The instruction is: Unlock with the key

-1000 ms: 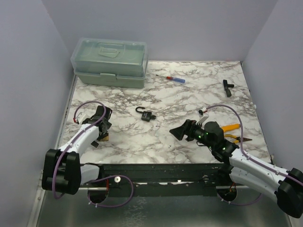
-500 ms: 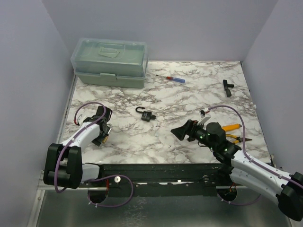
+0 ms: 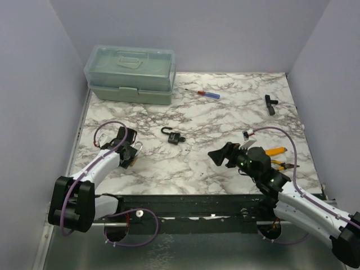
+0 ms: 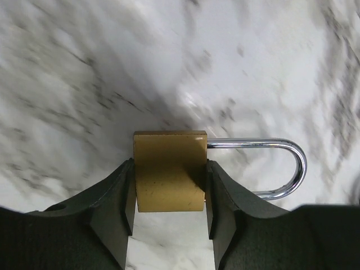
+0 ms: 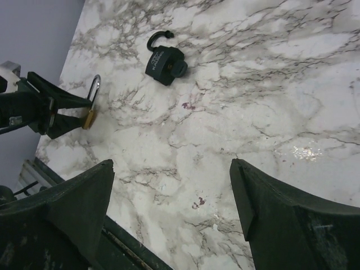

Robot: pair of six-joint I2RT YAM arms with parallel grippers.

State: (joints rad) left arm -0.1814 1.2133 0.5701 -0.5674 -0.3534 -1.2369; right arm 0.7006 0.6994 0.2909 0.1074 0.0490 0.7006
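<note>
Padlock (image 4: 169,171): judged stiff, dense, slick | clamped across body between left gripper (image 4: 170,191) jaws, shackle (image 4: 253,144) outside | right gripper (image 5: 171,191) spread, empty

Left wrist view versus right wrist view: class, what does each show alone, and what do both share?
Left wrist only: the brass padlock's broad face, with the left gripper clamping its sides. Right wrist only: the black padlock, shackle open, and the open right gripper. Both: brass padlock, left gripper, marble table.
</note>
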